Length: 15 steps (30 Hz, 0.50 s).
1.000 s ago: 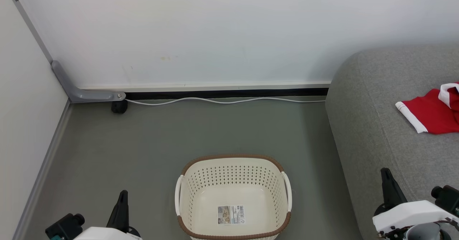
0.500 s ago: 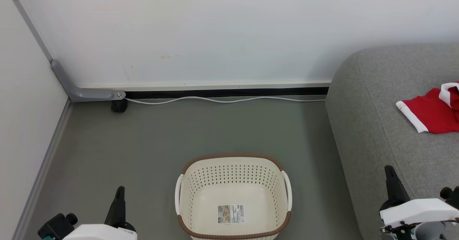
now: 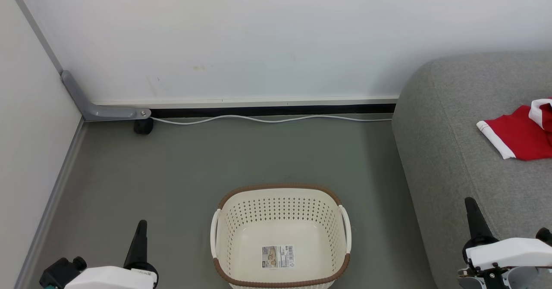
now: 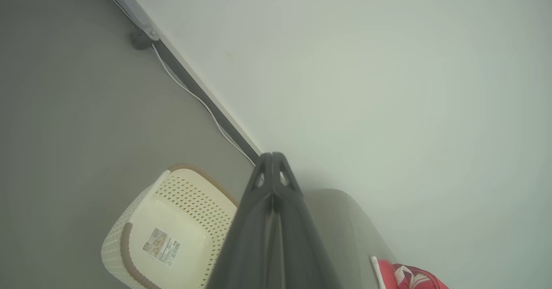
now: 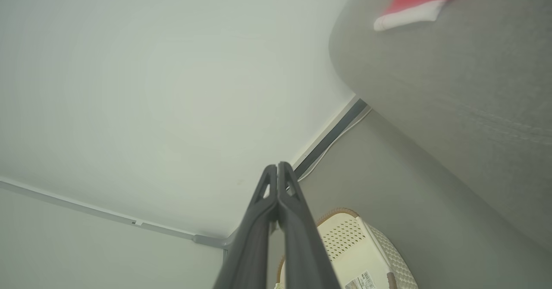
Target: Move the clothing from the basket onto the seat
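Note:
The cream basket (image 3: 280,202) with a brown rim stands on the floor at the bottom centre, holding nothing but a paper label (image 3: 277,257). Red clothing (image 3: 519,136) with white trim lies on the grey seat (image 3: 448,151) at the right edge. My left gripper (image 3: 141,226) is shut at the lower left, beside the basket and apart from it. My right gripper (image 3: 470,205) is shut at the lower right, over the seat's front edge. The left wrist view shows the shut fingers (image 4: 272,172), the basket (image 4: 172,233) and the red clothing (image 4: 409,276). The right wrist view shows shut fingers (image 5: 276,181), the basket (image 5: 358,246) and the clothing (image 5: 414,0).
A white wall stands behind, with a dark baseboard and a white cable (image 3: 267,120) along the floor. A grey bracket (image 3: 99,110) and a black foot (image 3: 143,127) sit in the left corner. Grey floor (image 3: 172,172) lies open around the basket.
Both grippers have slid slightly outward and up in the head view, still shut. The view has shifted a little. The basket and clothing have stayed in place.

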### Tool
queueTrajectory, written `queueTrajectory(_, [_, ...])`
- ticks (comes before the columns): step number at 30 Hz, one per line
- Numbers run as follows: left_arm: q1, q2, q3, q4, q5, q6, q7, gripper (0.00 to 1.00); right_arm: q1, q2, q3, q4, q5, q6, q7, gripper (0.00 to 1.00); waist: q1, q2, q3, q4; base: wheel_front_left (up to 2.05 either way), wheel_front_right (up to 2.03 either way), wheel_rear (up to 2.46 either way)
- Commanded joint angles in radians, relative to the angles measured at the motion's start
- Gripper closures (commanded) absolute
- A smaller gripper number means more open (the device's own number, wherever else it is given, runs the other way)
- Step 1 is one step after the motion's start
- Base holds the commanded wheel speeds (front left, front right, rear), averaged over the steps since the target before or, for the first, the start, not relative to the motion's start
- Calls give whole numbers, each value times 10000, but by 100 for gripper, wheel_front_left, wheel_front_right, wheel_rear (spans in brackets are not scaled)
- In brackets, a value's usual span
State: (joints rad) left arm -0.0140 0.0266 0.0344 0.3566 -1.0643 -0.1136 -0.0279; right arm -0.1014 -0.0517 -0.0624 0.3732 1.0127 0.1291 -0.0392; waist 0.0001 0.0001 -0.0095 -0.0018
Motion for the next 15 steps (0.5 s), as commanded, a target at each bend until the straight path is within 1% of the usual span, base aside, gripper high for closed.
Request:
queueTrajectory(1, [-607, 168, 262, -345, -304, -73, 62, 100, -185, -75, 50, -349, 348, 10, 145, 100, -1, -1, 3, 1, 0, 0, 0])
queueTrajectory(15, [-706, 188, 421, -573, -1833, -102, 463, 100, -149, -48, -118, -628, 2017, 12, 556, 100, -1, -1, 40, 6, 0, 0, 0])
